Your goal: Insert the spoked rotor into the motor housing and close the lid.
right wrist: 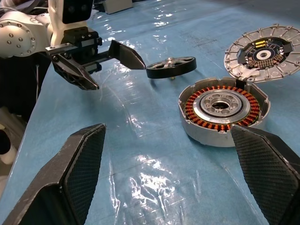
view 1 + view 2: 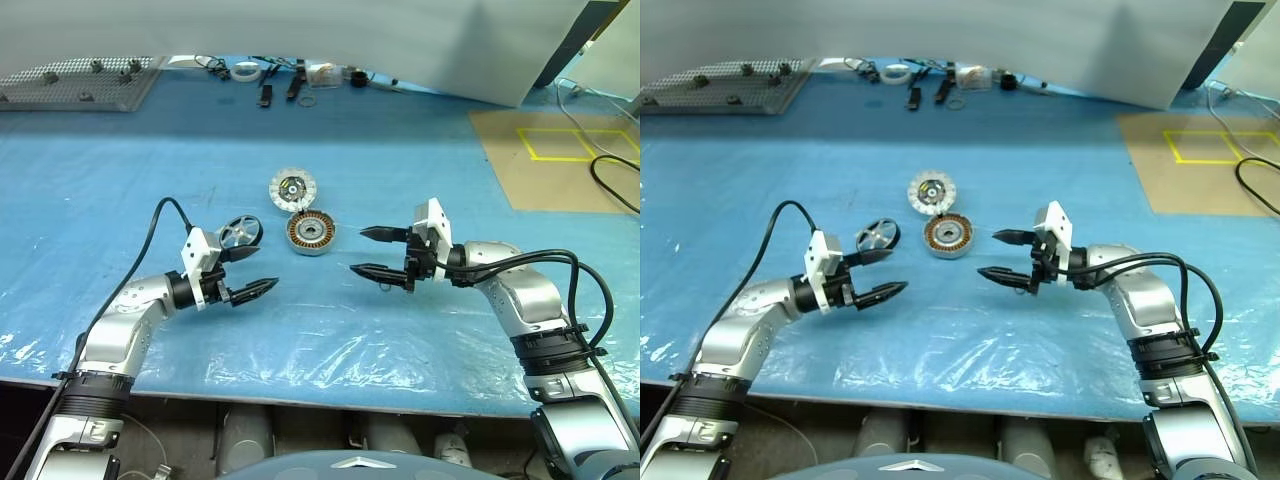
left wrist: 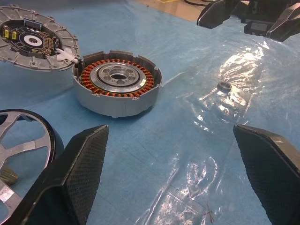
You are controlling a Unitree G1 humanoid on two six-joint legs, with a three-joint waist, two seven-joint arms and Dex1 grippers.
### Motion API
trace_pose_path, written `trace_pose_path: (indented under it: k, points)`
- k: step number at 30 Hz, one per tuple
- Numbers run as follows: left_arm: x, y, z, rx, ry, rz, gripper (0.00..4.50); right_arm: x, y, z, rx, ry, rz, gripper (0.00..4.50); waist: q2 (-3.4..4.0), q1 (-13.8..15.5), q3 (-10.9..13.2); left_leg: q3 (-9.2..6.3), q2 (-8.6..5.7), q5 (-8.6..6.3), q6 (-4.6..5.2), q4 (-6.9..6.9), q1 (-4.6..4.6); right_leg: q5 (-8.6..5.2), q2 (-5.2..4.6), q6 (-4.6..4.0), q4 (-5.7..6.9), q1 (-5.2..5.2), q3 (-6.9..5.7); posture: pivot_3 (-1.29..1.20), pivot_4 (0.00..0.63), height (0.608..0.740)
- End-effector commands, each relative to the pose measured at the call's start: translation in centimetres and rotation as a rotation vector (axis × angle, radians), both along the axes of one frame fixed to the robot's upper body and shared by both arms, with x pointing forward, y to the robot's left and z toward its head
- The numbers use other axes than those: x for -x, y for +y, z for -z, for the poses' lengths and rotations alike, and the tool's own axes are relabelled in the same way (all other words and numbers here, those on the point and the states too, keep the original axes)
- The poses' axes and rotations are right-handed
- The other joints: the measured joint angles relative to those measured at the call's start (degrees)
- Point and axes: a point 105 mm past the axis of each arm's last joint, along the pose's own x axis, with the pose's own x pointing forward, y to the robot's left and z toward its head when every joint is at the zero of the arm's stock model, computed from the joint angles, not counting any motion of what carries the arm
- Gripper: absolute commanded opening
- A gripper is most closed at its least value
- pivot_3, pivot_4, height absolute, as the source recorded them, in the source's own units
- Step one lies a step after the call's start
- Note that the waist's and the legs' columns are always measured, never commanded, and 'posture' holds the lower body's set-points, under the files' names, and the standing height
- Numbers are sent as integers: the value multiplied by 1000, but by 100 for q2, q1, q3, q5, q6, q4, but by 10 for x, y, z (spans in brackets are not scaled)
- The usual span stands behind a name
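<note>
I see the motor housing (image 2: 311, 233) sitting open on the blue bench (image 2: 120, 180), with the lid (image 2: 293, 188) lying flat just behind it, touching its rim. The spoked rotor (image 2: 240, 232) rests to the housing's left, beside my left pincer (image 2: 250, 270). Both that and my right pincer (image 2: 368, 252) hover spread wide and empty, facing each other.
</note>
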Motion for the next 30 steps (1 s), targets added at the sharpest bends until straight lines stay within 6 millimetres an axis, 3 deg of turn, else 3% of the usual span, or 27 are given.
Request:
trace_pose_path:
  k: [1, 30]
  points:
    - [0, -1, -10, -3, -51, 14, 4500, 2, 2, -12, -4, -55, -28, 4492, 0, 0, 0, 0, 0, 0, 0, 0, 0, 0, 0, 0, 0, 0, 0, 0, 150, 740]
    - [-5, -1, -20, 32, -75, -29, 4500, -4, 4, -20, 1, -86, -41, 4492, 0, 0, 0, 0, 1, 0, 0, 3, -1, 0, 0, -1, 2, 0, -1, 0, 150, 740]
